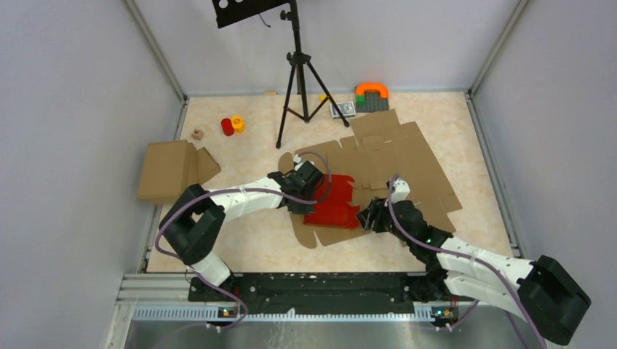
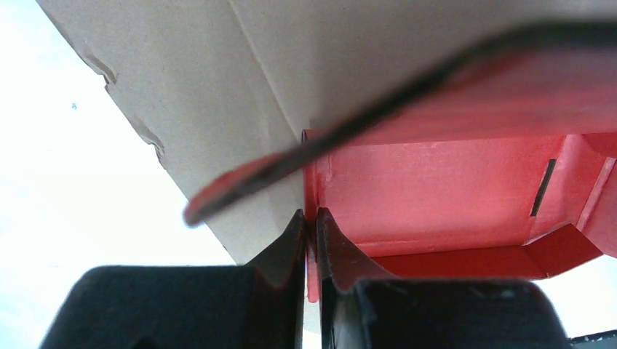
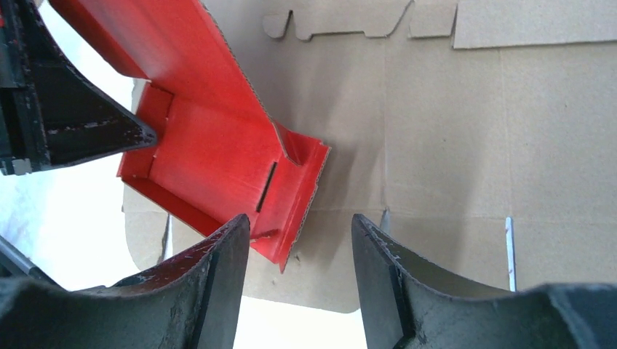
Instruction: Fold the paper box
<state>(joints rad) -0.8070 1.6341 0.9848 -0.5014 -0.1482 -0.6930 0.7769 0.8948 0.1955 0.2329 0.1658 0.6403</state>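
Note:
The paper box is a bright red card cut-out, partly folded, lying on a large flat brown cardboard sheet at mid-table. My left gripper is at its left side, shut on an upright red flap; in the left wrist view the flap's edge is pinched between the fingertips and the red box spreads to the right. My right gripper is open just right of the box. In the right wrist view a corner of the red box reaches between its spread fingers without touching them.
A folded brown cardboard box lies at the left. A black tripod stands at the back. A red and yellow cylinder, a small brown piece and an orange-and-grey item sit near the back wall.

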